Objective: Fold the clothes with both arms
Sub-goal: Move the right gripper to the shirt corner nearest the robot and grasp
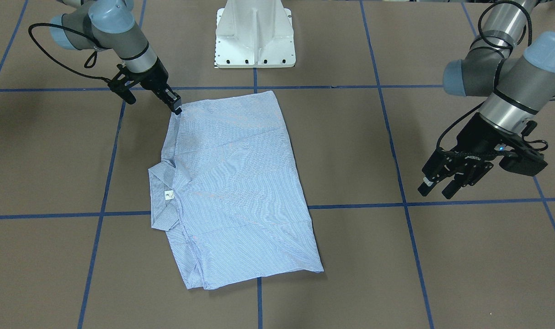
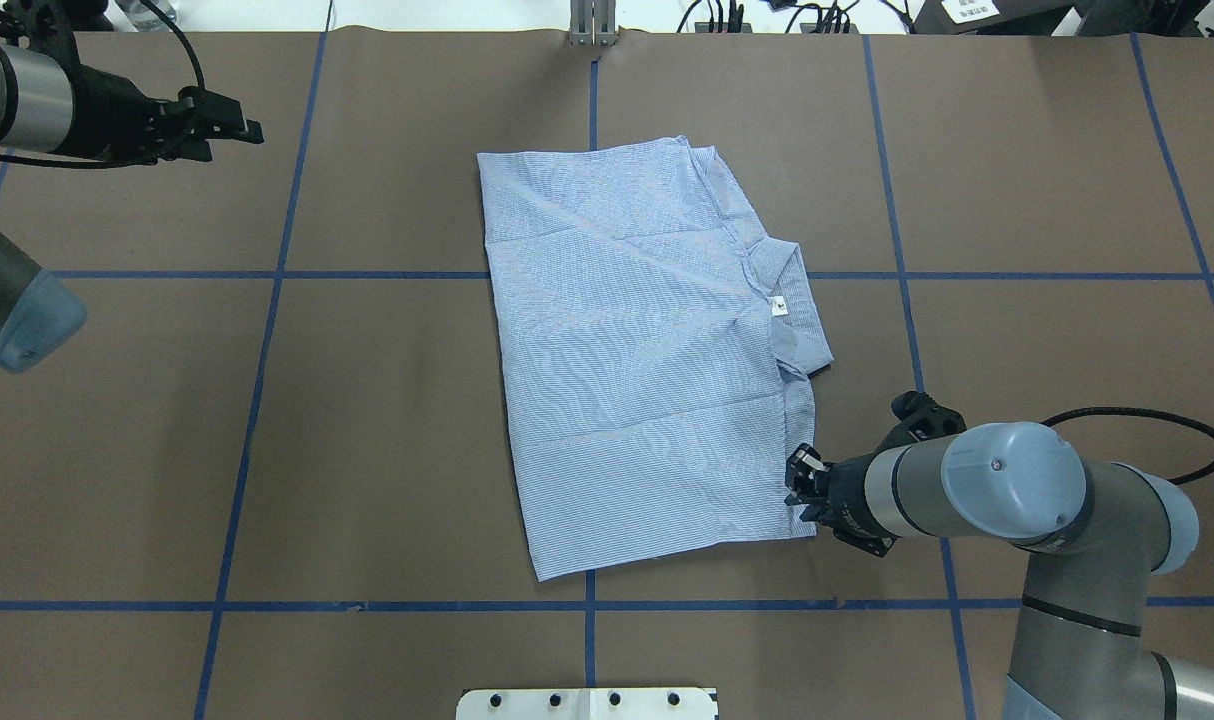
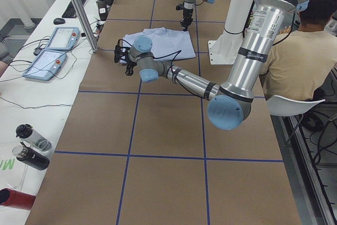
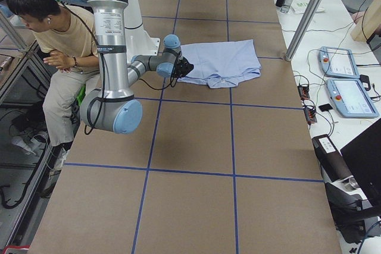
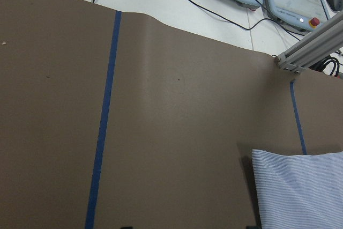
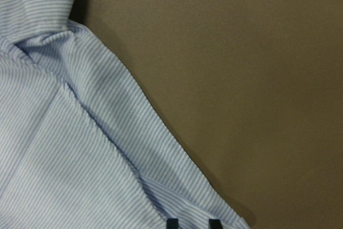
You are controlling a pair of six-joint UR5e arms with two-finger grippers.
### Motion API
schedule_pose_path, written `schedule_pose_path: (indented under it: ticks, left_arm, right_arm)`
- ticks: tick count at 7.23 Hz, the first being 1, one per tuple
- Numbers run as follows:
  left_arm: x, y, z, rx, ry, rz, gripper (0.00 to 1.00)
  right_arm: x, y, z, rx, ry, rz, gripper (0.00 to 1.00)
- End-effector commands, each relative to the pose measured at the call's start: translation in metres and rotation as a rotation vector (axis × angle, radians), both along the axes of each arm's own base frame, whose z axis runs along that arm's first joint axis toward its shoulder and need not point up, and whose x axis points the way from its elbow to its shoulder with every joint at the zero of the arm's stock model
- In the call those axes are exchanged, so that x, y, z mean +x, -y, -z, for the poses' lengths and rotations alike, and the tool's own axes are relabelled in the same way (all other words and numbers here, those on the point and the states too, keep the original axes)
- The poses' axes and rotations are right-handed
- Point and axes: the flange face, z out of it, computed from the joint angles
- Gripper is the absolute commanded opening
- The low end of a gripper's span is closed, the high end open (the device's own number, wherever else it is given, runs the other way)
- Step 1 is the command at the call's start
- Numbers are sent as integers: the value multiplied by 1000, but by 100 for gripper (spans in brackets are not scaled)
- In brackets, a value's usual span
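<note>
The light blue-and-white striped shirt [image 1: 232, 183] [image 2: 647, 340] lies folded into a flat rectangle in the middle of the table, its collar and white neck label [image 2: 779, 306] on the robot's right side. My right gripper [image 1: 177, 108] [image 2: 799, 487] sits low at the shirt's near right corner, just opening over the shirt's edge. The right wrist view shows its fingertips [image 6: 171, 222] close together over the striped cloth [image 6: 69, 148]. My left gripper [image 1: 437, 187] [image 2: 242, 125] hovers open far off to the left, holding nothing. The left wrist view catches only a corner of the shirt [image 5: 300, 191].
Blue tape lines grid the brown table cover. The white pedestal base [image 1: 254, 34] stands at the robot's edge. A person [image 4: 53, 34] sits beside it. Control pendants [image 3: 52, 51] and bottles [image 3: 31, 146] lie on the white bench beyond the far table edge.
</note>
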Motion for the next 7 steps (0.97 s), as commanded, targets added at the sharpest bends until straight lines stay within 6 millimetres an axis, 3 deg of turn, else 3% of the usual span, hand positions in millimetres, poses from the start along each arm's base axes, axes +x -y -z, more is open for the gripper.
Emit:
schedule_pose_path:
  ticks: [1,7]
  left_arm:
    - [0,0,0,2,0,3,76]
    - [-2,-1,3,7,-2,6,76]
  right_arm:
    - [-1,4,-4,-5,-8,-8,77]
    - [-12,-11,-10,-6,-23,23,74]
